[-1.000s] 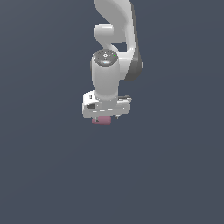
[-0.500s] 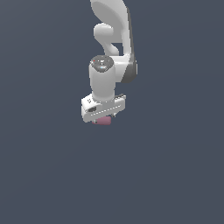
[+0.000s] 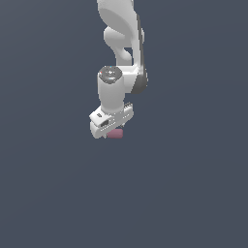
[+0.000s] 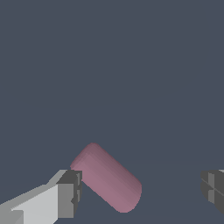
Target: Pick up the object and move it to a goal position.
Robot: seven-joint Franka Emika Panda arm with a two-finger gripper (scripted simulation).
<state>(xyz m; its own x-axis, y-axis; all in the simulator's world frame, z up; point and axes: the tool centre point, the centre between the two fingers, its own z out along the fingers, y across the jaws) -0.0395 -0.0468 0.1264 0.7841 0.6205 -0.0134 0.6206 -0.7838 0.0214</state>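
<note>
Fig.: Panda arm w/ gripper [image 3: 109, 131] over a plain grey floor; the object [image 3: 115, 134] sits just below the white hand, partly hidden in the exterior view.

Risk: in the wrist view the object [image 4: 107, 177] lies diagonal between the fingers, touching or almost touching one dark pad [image 4: 70, 192], well apart from the other pad [image 4: 213, 187]. Closing from here would probably push on one rounded end first, so the piece may twist, roll or squirt out sideways. Cause: skewed axis plus off-centre placement.

Gripper state: fingers spread wide, nothing clamped.

Object: small dull pink-red capsule-like block, rounded ends, smooth matte surface, far smaller than the hand. Whether it rests on the floor can't be told. No goal marker visible.
</note>
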